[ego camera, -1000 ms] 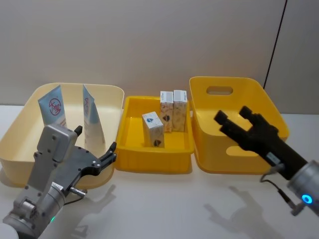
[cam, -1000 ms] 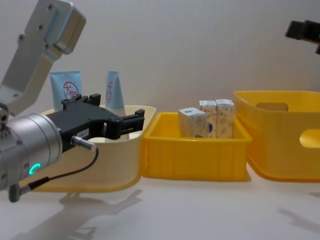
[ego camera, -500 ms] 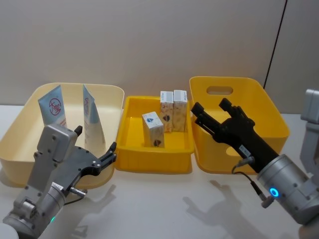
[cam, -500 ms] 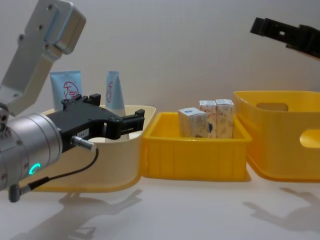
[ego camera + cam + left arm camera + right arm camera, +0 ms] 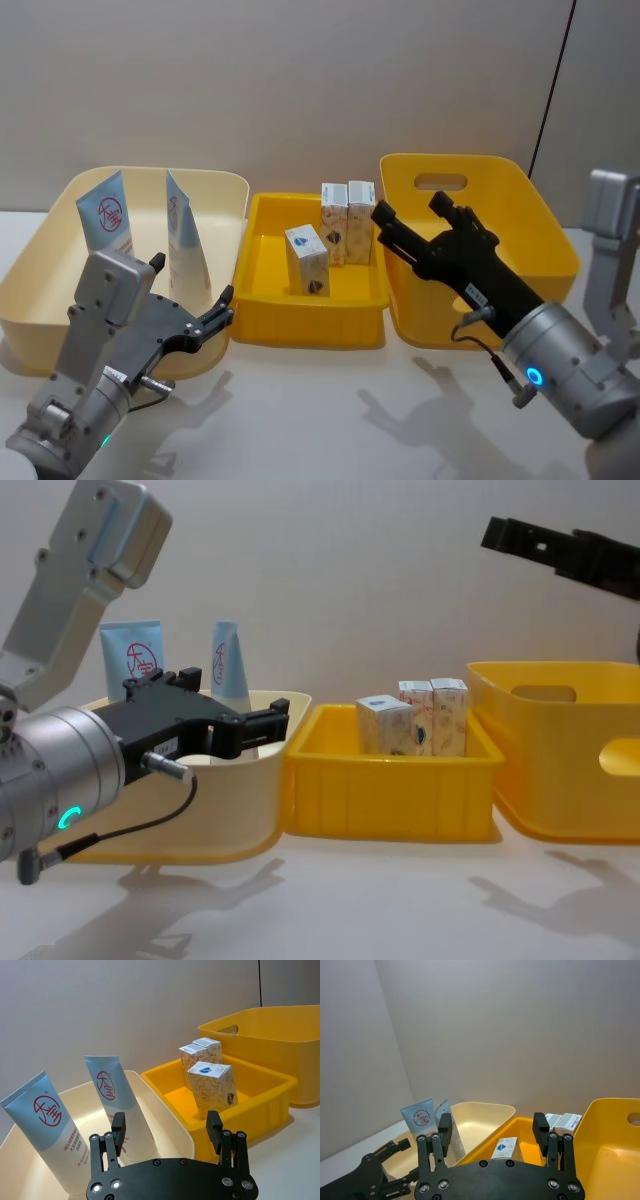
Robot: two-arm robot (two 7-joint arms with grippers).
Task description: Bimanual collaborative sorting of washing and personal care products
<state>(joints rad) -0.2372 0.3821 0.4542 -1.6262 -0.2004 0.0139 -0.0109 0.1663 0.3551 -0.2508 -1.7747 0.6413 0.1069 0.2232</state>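
Swung farther left, right end effector (image 5: 410,208) over yellow bin (image 5: 480,170) rim, spread wide, empty (left end effector (image 5: 190,280) likewise, before cream bin (image 5: 215,178) holding tubes (image 5: 107,215), by left edge of desk (image 5: 330,420)); cartons (image 5: 308,260) in middle tray (image 5: 310,325).

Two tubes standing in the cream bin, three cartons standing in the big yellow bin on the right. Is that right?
Not quite. The three cartons stand in the shallow yellow tray in the middle, not in the big yellow bin on the right; the head view shows it. The two tubes do stand in the cream bin.
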